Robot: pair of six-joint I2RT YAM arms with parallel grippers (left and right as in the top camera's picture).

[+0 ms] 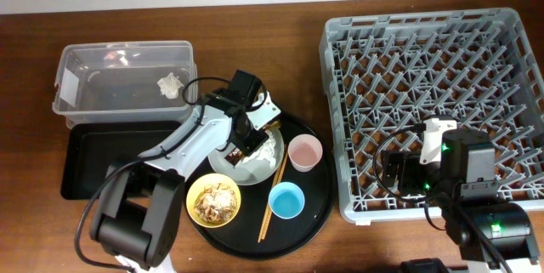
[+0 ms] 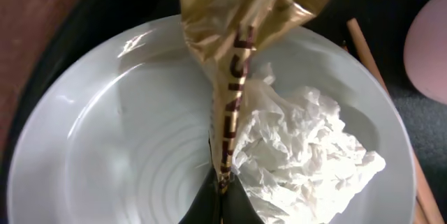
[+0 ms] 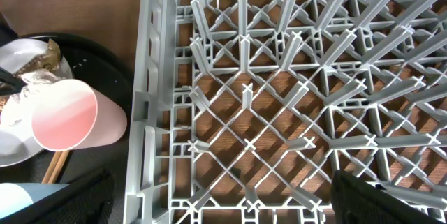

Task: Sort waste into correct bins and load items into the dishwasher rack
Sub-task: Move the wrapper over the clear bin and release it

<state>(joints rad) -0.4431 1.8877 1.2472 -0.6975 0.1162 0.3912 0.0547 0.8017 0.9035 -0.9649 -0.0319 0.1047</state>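
The left gripper (image 2: 222, 199) is clamped on the middle of the brown wrapper (image 2: 234, 49), which fans out from the pinched fingertips over the plate (image 2: 105, 154). A crumpled tissue (image 2: 300, 147) lies on the plate just beside the wrapper, touching it. The plate sits on the round tray (image 1: 319, 198), near the pink cup (image 1: 304, 152). The right gripper (image 3: 230, 206) hangs over the rack (image 3: 279, 98), fingers wide apart, holding nothing.

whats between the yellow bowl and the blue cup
The wooden chopsticks lie between the yellow bowl and the blue cup, as the overhead view shows.
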